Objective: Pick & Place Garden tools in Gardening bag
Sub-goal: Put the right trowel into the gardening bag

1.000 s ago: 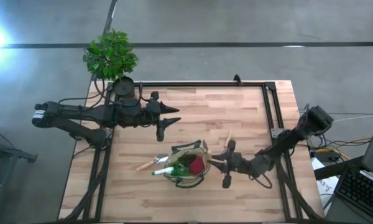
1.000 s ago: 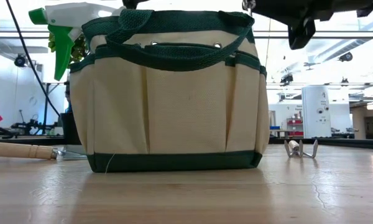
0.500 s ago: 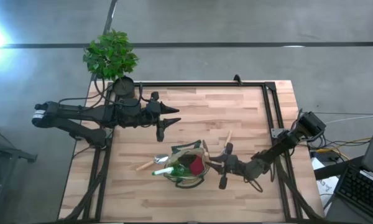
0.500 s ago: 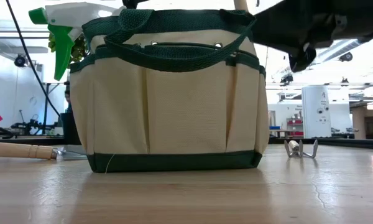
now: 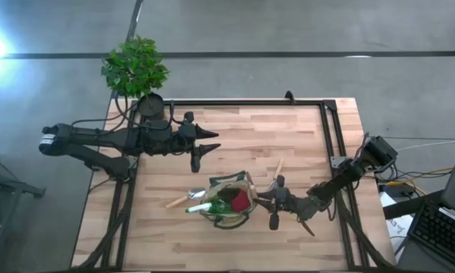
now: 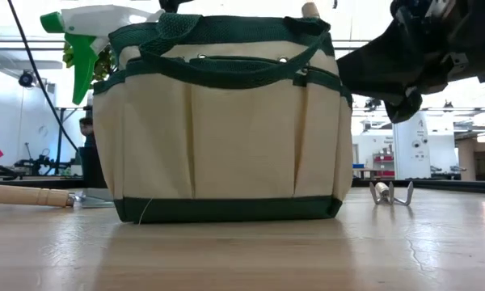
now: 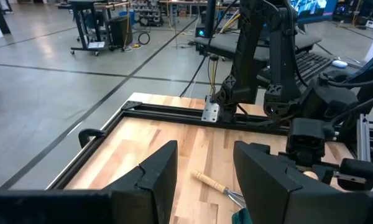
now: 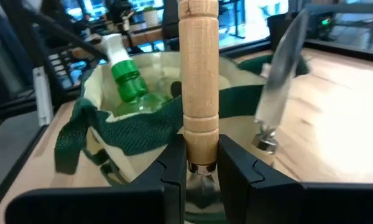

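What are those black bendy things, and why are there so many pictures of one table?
Those are two robot arms, each ending in a two-finger gripper. One camera looks down from above, one sits low on the table, and one rides on each wrist. In the middle stands a tan gardening bag with a green-and-white spray bottle poking out. The right gripper is shut on a wooden-handled tool beside the bag. The left gripper waits open, farther back. A small hand rake and another wooden handle lie on the table.

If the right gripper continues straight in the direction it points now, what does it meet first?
Most likely the gardening bag. The right gripper, shut on a wooden-handled tool, points at the bag's open rim, which lies directly ahead; how near is hard to judge.
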You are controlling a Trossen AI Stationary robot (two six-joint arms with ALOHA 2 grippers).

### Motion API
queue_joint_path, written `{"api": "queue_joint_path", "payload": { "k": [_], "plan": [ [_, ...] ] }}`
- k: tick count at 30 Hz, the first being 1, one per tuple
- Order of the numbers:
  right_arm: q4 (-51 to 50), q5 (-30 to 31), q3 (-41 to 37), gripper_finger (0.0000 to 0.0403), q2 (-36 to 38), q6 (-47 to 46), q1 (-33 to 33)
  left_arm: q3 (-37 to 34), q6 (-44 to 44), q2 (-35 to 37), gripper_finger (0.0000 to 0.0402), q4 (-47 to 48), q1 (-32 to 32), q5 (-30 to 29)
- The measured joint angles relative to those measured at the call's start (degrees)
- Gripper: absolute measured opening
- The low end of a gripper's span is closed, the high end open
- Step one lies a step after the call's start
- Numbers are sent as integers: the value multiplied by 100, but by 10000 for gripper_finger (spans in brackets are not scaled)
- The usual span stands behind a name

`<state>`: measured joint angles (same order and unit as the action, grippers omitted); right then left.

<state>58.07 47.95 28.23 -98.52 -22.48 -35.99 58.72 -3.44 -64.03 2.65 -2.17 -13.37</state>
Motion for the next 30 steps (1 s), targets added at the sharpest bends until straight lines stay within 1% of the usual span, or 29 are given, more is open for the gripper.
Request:
{"api": "queue_joint_path", "payload": {
  "k": [3, 10, 15, 17, 20, 25, 30],
  "plan": [
    [-156, -186, 22, 47, 0, -67, 0, 0, 0, 0, 161, -2, 1, -2],
    [-792, -196, 26, 47, 4, -742, 4, 0, 0, 0, 161, -2, 2, -2],
    [-816, -201, 58, 47, 9, -727, 4, 0, 0, -1, 161, -2, 2, -2],
    [-834, -322, 112, 50, 9, -631, 4, 0, 2, 0, 161, -2, 0, -2],
    [-860, -466, 238, 84, 9, -414, -2, 0, 2, -2, 161, -2, 2, -2],
    [-860, -473, 449, 154, 22, -4, -2, 0, 2, -2, 161, -2, 2, -1],
    [-1175, -455, 555, 199, 62, 20, -2, -2, 2, -2, 161, -2, 0, -2]
  ]
}}
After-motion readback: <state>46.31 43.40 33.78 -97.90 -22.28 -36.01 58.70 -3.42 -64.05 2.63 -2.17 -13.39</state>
